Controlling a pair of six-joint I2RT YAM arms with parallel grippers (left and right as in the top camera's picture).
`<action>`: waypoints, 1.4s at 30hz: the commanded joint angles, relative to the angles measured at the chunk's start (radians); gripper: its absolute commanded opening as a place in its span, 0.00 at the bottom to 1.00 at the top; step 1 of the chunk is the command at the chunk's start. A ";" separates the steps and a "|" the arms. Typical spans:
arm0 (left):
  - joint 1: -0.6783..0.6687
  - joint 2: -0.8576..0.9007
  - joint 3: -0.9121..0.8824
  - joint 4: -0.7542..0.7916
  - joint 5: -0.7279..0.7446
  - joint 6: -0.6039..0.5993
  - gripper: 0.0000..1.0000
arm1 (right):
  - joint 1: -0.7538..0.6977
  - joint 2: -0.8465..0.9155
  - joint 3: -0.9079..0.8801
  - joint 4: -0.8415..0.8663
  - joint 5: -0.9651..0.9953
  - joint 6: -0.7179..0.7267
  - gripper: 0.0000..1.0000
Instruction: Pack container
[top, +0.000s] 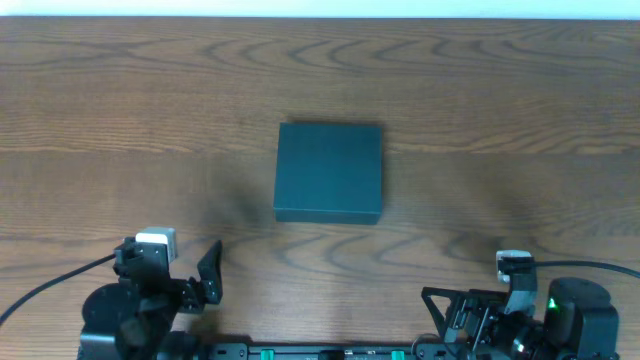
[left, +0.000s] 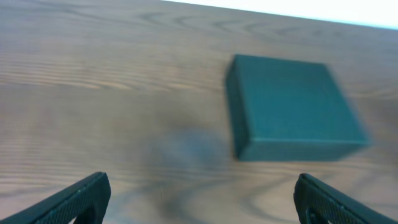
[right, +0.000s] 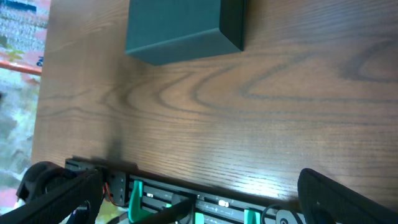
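Left end effector (left: 199, 198), right end effector (right: 200, 194): jaws spread wide, empty, at the near desk (top: 520, 120) edge. Container (top: 329, 170): teal box, lid down, mid-desk, well apart from both. Risk: prying the flap unbraced may slide the box.

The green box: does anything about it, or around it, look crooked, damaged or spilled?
Nothing stands out. The container sits closed and flat on the table, roughly square to its edges, with no dents, tears or spills visible.
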 joint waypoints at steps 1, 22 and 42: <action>0.039 -0.042 -0.101 0.059 -0.064 0.173 0.95 | 0.005 -0.004 -0.003 0.000 -0.014 0.012 0.99; 0.142 -0.218 -0.421 0.050 -0.055 0.208 0.95 | 0.005 -0.004 -0.003 0.000 -0.014 0.012 0.99; 0.141 -0.217 -0.479 0.052 -0.058 0.209 0.95 | 0.005 -0.004 -0.003 0.000 -0.014 0.011 0.99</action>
